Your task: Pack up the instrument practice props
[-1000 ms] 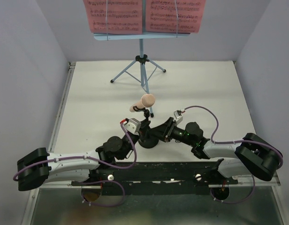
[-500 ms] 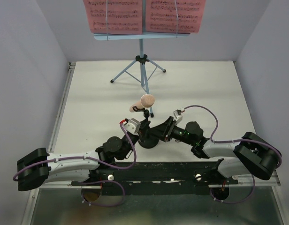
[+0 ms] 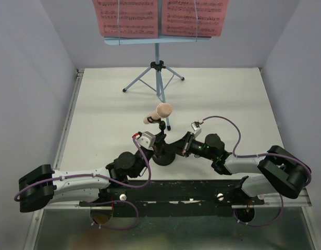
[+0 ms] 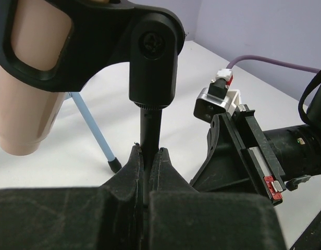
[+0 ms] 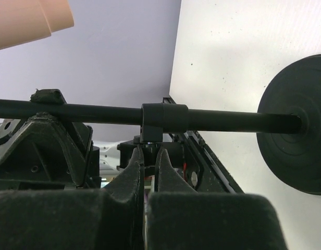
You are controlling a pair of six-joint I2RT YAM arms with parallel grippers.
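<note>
The short black mic stand (image 3: 163, 157) stands upright near the arms, with the beige-pink microphone (image 3: 159, 113) clipped on top. My left gripper (image 4: 149, 152) is shut on the stand's thin pole (image 4: 150, 122), just below the clip holding the microphone (image 4: 27, 104). My right gripper (image 5: 149, 152) is shut, its tips right under the collar (image 5: 163, 119) on the pole, beside the round base (image 5: 296, 140). I cannot tell whether it pinches anything. At the back stands the light-blue music stand (image 3: 158, 67) with two pink pages (image 3: 125, 18) (image 3: 194, 16).
Grey walls close off the left, right and back of the white table (image 3: 228, 99). The music stand's tripod legs (image 3: 145, 78) spread at the back centre. Both arms crowd the mic stand at the near middle, and a black rail (image 3: 176, 190) runs along the near edge.
My right gripper has gone from open to shut at the mic stand pole. The left gripper stays shut on the pole, and the mic stand is where it was.
</note>
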